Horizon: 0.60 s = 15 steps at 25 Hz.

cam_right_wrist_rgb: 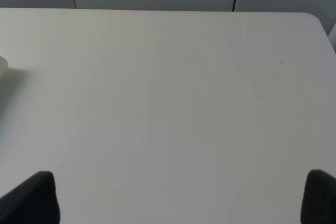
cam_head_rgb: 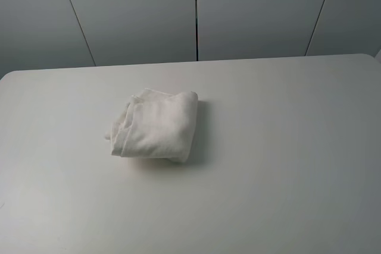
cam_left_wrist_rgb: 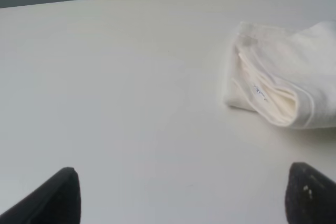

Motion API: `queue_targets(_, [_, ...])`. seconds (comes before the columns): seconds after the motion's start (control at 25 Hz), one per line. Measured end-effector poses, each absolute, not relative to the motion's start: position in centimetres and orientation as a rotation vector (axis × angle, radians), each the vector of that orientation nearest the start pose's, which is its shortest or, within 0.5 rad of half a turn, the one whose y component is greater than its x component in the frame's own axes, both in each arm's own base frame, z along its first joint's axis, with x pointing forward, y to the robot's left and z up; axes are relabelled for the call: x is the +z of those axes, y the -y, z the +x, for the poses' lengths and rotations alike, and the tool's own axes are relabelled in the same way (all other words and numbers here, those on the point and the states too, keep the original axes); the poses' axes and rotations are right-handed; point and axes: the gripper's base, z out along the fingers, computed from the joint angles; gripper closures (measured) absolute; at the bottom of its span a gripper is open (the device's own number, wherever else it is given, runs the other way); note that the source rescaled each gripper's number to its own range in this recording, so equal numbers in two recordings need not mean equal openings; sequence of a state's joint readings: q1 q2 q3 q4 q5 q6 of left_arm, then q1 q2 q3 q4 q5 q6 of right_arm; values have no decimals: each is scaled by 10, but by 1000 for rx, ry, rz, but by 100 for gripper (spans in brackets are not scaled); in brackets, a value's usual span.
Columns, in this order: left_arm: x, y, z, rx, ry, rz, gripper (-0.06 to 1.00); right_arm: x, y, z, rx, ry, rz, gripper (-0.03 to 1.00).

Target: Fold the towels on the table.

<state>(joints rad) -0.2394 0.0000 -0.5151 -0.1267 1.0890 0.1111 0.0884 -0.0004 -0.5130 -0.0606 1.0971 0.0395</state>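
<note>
Fingertips of the left gripper (cam_left_wrist_rgb: pixel 181 195) show nearest in the left wrist view: two dark tips spread wide apart, holding nothing, hovering over bare table (cam_left_wrist_rgb: pixel 131 103). Right gripper (cam_right_wrist_rgb: pixel 181 198) reads the same in its own view, tips spread wide with only white tabletop between them.

Beyond the left gripper, well apart from it, lies the towel (cam_left_wrist_rgb: pixel 283 77). Off-white terry, folded into a compact bundle. Layered edges stack up along the side facing the left gripper; a small grey-printed mark (cam_left_wrist_rgb: pixel 258 91) sits among those layers, possibly the label, too blurred to read.

Right wrist view catches only a pale sliver at the frame edge (cam_right_wrist_rgb: pixel 3 66), likely the towel's corner; the rest is out of frame.

High camera: towel (cam_head_rgb: pixel 156 124) rests a little left of the table's middle, roughly square, open layered edges on its left, rounded fold on its right, soft shadow along the right side. Neither arm appears in this view. Table's rounded far corners (cam_head_rgb: pixel 369 57) meet grey wall panels (cam_head_rgb: pixel 137 13) behind.
</note>
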Motion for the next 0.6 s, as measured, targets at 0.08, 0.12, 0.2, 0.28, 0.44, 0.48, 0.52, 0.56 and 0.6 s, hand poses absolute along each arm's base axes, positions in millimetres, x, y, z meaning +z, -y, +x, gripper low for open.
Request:
queue_targets(0.08, [280,8,-10,-231,-2026,368,-5,278,6,-8,6,-2065,-46,-3])
queue_targets(0.12, [280,8,-10,-231,-2026,368,-5,278,6,-8,6,-2065,-46,-3])
queue_targets(0.2, [280,8,-10,-231,-2026,368,-5,278,6,-8,6,-2065,-46,-3])
queue_targets(0.28, [280,8,-10,-231,-2026,368,-5,278,6,-8,6,-2065,-46,-3])
queue_targets(0.44, [280,8,-10,-231,-2026,368,-6,278,6,-8,6,-2065,-46,-3])
queue_targets(0.48, [280,8,-10,-231,-2026,368,-6,278,6,-8,6,-2065,-46,-3])
queue_targets(0.52, [280,8,-10,-231,-2026,368,-6,278,6,-8,6,-2065,-46,-3])
queue_targets(0.56, [280,8,-10,-231,-2026,368,-6,278,6,-8,6,-2065,-46,-3])
queue_targets(0.6, [280,8,-10,-231,-2026,368,-6,278,6,-8,6,-2065,-46,-3])
